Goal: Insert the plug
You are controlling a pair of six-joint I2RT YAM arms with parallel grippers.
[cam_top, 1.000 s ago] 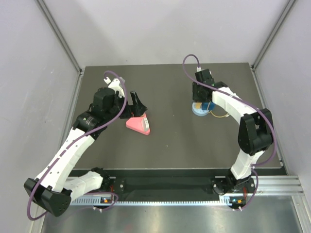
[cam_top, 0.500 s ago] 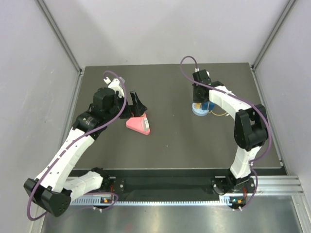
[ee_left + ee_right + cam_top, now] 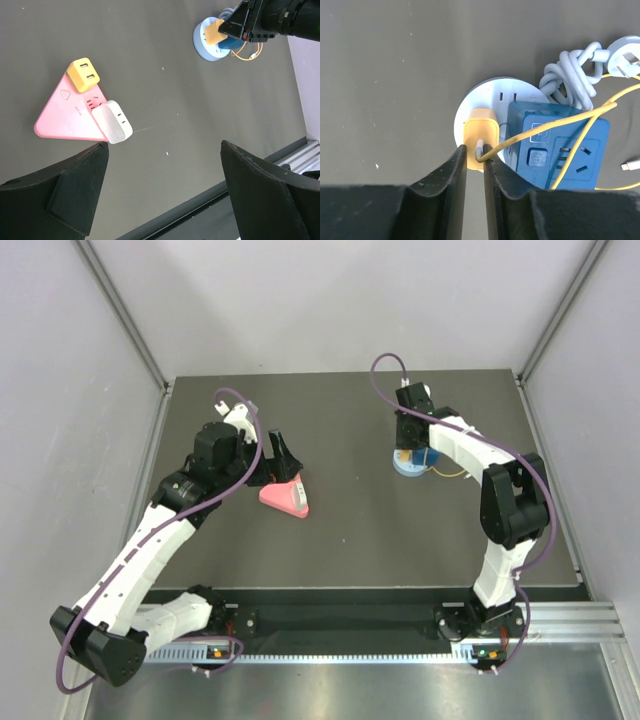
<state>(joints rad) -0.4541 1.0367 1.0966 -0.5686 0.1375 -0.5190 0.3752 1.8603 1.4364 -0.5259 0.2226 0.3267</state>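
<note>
my right arm stretched far out, right gripper (image 3: 475, 150) pinching plug (image 3: 480, 127) at its wire end, plug over white round socket (image 3: 492, 89), blue block (image 3: 570, 145) crowding beside it, left gripper (image 3: 163, 146) spread wide near pink triangle (image 3: 60, 120)

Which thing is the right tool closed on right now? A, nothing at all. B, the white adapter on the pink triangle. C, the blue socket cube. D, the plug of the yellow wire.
D: the right wrist view shows the right tool pinching the plug of the yellow wire, over the yellow adapter on the round white base.
</note>
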